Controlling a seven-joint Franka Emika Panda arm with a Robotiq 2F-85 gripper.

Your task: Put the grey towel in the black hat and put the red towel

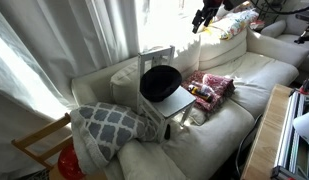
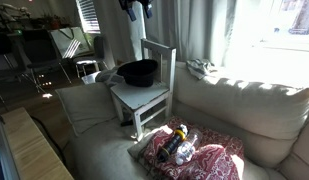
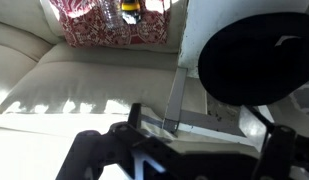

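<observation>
Tool (image 2: 135, 12) is open and empty, high above the hat (image 2: 139, 72). The grey towel (image 2: 202, 68) looks like the crumpled bit on the sofa (image 2: 264, 110) back, off sideways from the tool; the red towel (image 2: 209, 160) is on the seat. The grey one is outside the wrist view and too small to read its long axis.

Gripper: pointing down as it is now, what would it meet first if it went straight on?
Probably the black hat on the white chair, or the seat edge beside it; the gripper hangs high above, so depth is unclear.
</observation>
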